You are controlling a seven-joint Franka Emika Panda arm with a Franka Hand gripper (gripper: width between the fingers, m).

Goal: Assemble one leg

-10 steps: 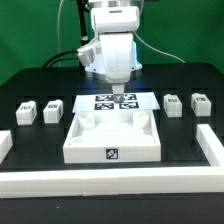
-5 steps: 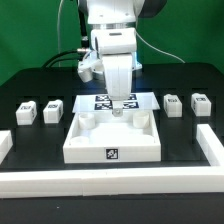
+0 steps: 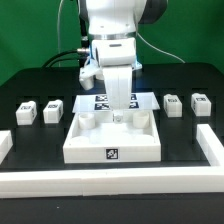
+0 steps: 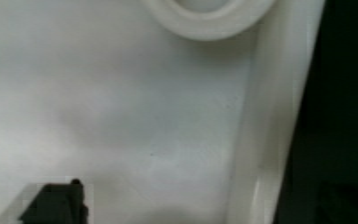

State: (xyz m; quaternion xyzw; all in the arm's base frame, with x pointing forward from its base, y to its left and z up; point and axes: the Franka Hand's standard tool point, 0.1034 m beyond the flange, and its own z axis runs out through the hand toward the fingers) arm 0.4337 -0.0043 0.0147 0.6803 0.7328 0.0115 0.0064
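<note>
- Four legs are seen on the black table (image 3: 40,150), none of them held and each with a tagged face towards the camera.
- On the exterior view's left, the outer left leg (image 3: 26,111) and the inner left leg (image 3: 53,109) are set side by side, apart from each other and clear of the tray (image 3: 90,150).
- On the exterior view's right, the inner right leg (image 3: 173,104) and the outer right leg (image 3: 199,103) are placed in the same way, just beside the end of the marker board (image 3: 148,100).
- The tray is laid in the middle, with a tag on its front wall and raised sockets at its corners.
- The gripper (image 3: 118,113) is pointed straight down over the far part of the tray, between the two far corner sockets; whether the tray floor is touched cannot be told.
- Nothing is seen between the jaws, and how widely they are spread cannot be told from either view.
- In the wrist view, the white tray surface is shown close up, with one round socket (image 4: 211,15) and one dark finger (image 4: 55,203) at the picture's edge.
- A white border rail (image 3: 110,182) is laid along the near side of the table.
</note>
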